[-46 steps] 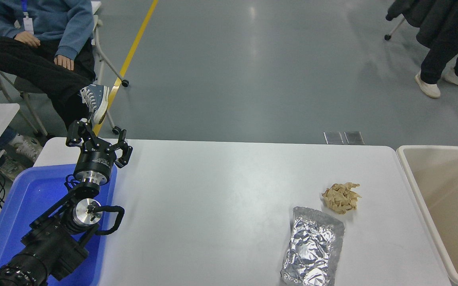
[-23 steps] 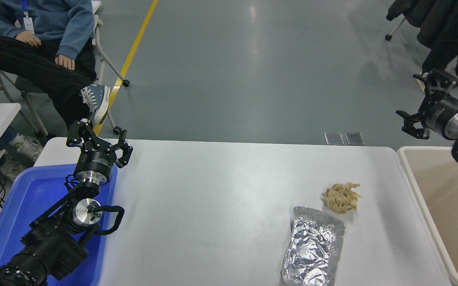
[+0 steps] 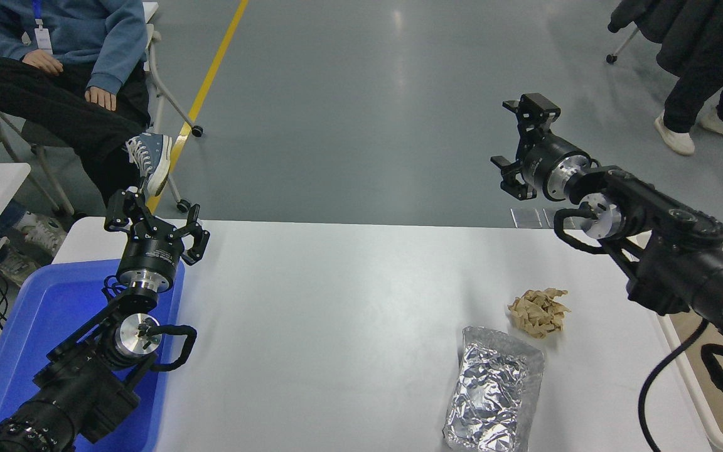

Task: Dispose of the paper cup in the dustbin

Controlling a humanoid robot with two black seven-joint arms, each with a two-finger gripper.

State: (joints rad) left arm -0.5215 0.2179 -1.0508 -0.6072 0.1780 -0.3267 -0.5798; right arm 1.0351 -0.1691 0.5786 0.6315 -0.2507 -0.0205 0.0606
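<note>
The smooth white surface (image 3: 336, 326) with its rounded corners spreads out below me, matte with a soft sheen. At its right end sits the dustbin (image 3: 700, 402), a beige plastic rectangle with a thick rim, mostly hidden behind my right arm, which reaches across it in jointed black tubes and a brushed metal collar. At the left end lies a glossy blue plastic tray (image 3: 35, 314) with my left arm parked over it, its left claw (image 3: 155, 221) raised above the tray's far edge with the black fingers spread wide and holding nothing. My right claw (image 3: 520, 145) hangs high past the surface's far edge, over the grey floor, its stubby fingers standing apart and empty. Near the right front of the surface lies a crinkled silver foil packet (image 3: 493, 392), roughly rectangular, and just beyond it, apart from it, a crumpled brown paper wad (image 3: 538, 312) with jagged folds. The paper cup is nowhere I can see.
</note>
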